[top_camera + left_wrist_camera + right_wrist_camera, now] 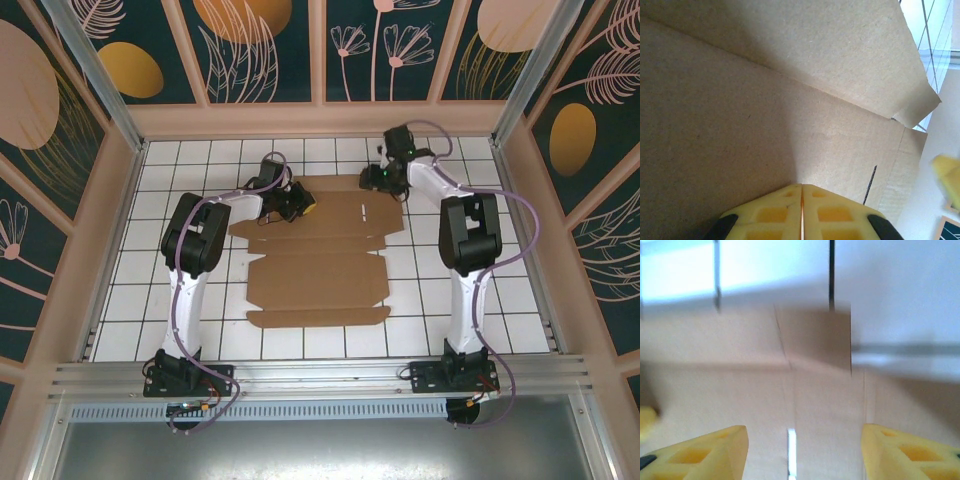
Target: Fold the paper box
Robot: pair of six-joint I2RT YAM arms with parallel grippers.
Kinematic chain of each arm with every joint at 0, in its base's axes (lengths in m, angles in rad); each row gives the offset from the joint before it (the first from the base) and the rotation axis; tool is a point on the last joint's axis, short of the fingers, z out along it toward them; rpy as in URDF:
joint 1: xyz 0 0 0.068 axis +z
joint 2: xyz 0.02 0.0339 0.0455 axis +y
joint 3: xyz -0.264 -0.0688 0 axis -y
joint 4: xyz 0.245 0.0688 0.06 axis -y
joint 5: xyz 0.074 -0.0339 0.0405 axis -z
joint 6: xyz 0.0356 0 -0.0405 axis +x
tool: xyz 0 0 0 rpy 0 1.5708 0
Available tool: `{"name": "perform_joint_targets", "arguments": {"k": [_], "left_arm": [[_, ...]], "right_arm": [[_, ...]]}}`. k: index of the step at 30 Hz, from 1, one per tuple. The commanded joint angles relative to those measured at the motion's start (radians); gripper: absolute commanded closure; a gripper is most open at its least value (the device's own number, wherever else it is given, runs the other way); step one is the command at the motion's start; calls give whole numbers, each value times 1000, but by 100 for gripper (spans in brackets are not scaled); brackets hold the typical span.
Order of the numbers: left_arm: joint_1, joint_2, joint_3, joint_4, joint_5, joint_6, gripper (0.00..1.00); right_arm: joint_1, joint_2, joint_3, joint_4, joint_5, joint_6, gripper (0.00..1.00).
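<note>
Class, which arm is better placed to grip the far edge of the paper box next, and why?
Right, probably: the right gripper hangs open over the far edge of the paper box. The left gripper is shut and must open first.

White tiled floor [420, 330], floral teal wall panels [270, 50]

Brown die-cut paper box [318, 280] lies mostly flat, far edge seemingly lifted.

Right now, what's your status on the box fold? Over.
Left gripper shut, on the middle of the far panel of the paper box. Right gripper open above its far-right corner. Box mostly flat on the tiles. No obstruction seen.
</note>
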Motion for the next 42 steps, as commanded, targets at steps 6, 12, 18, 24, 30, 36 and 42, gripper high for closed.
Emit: {"name": "perform_joint_targets", "arguments": {"k": [6,12,18,24,30,36,42], "left_arm": [[5,30,-16,-3,-70,-64,92],[5,28,-18,2,-83,-76,92],[5,31,-5,-2,-79,-73,92],[5,32,3,-16,-78,-59,92],[5,29,11,-25,-76,-51,92],[5,33,23,-34,-75,-39,92],[5,39,29,-46,-75,-27,92]], "right_arm": [[-34,298,460,-194,-12,-9,33],[-33,330,460,-189,-44,1,31],[-22,277,327,-91,-183,-13,33],[-15,204,236,7,-280,-10,40],[17,161,232,-3,-252,-29,53],[71,177,286,-66,-166,-82,53],[74,278,383,-98,-183,-64,52]]}}
